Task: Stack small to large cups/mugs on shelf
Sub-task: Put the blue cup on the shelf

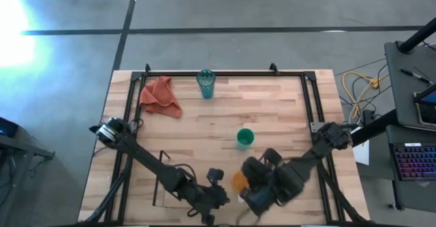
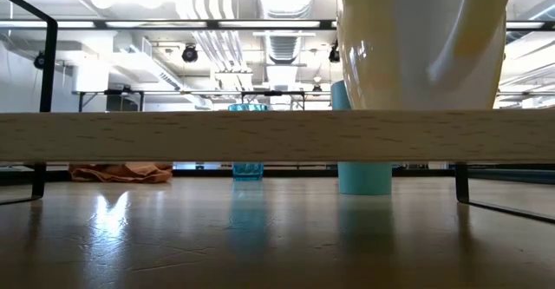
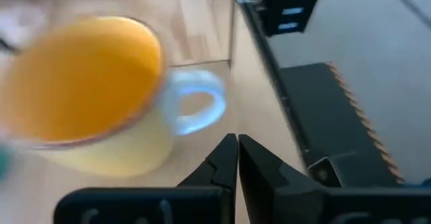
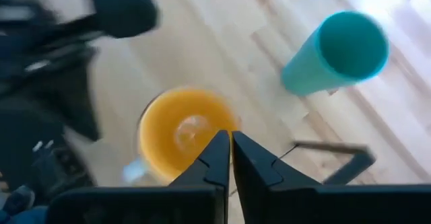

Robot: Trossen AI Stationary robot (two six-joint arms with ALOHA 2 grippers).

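The orange mug (image 1: 238, 181) with a white handle (image 3: 199, 106) is near the table's front edge. My right gripper (image 1: 253, 188) is shut and empty, above the mug. My left gripper (image 3: 237, 140) is shut and empty, just beside the handle and on its left (image 1: 216, 180). The small green cup (image 1: 245, 138) stands upright mid-table. The ribbed teal tumbler (image 1: 206, 84) stands upright at the far edge. The shelf shows only as a thin dark outline (image 1: 162, 179) at the front left. In the low view the mug (image 2: 416, 37) looms close. My right gripper does not hold the mug. Its fingers are shut together above the mug, pointing down. The mug stays upright. A wooden bar hides its base in the low view, but the mug is clear of the table top.
A red-orange cloth (image 1: 161, 96) lies crumpled at the far left. A black metal frame (image 1: 310, 97) runs along the table's edges. A wooden bar (image 2: 277, 137) crosses the low view. Bare wood lies between the green cup and the tumbler.
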